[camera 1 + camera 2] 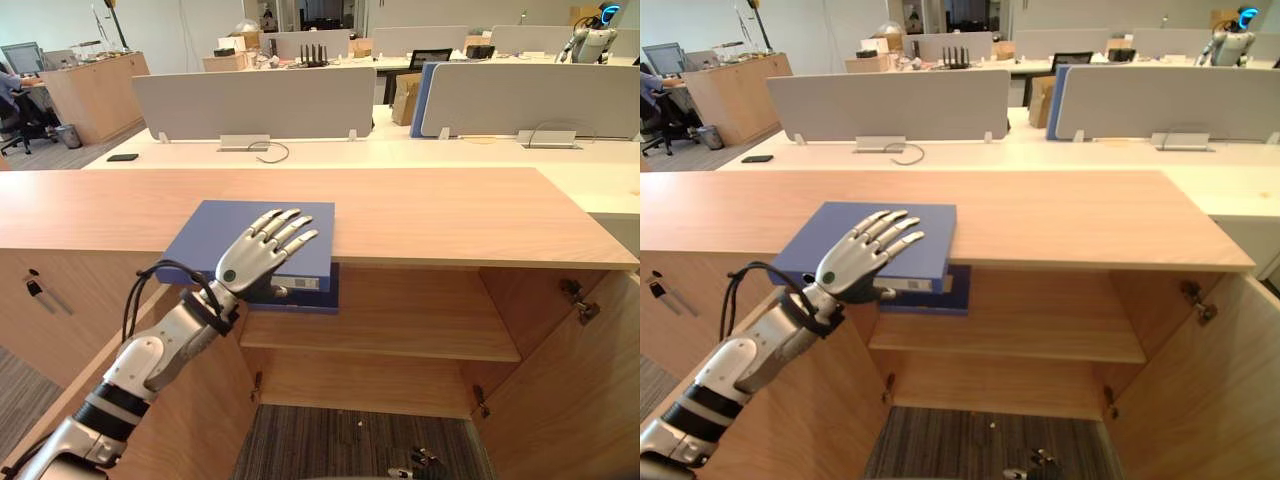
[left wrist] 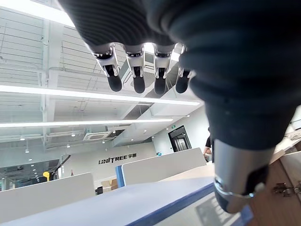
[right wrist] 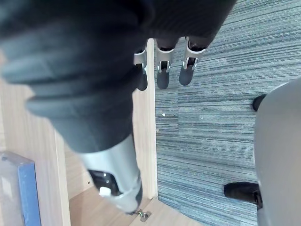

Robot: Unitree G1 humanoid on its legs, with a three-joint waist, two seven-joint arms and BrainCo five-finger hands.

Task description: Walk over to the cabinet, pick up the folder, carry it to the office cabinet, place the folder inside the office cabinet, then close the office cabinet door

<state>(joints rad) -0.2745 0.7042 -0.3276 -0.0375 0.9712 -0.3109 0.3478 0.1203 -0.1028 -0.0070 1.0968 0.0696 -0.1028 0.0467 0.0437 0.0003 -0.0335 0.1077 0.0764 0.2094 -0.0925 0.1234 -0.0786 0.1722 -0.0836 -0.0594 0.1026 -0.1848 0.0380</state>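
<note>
Blue folder [image 1: 213,236] lies flat on the cabinet top [image 1: 430,215], left of centre, its near edge hanging over the open compartment. My left hand [image 1: 262,252] is spread over its near right corner, fingers straight, nothing gripped. My right hand [image 3: 163,77] hangs relaxed above the carpet. Judged: stiff board, moderately heavy, slick cover. Best hold is the overhanging spine edge, fingers on top and thumb beneath.

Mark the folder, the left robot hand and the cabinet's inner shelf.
folder [image 1: 215,235], left eye view, bare blue cover.
left robot hand [image 1: 245,262], left eye view, back of the hand.
inner shelf [image 1: 400,335], left eye view, middle of its top.
</note>
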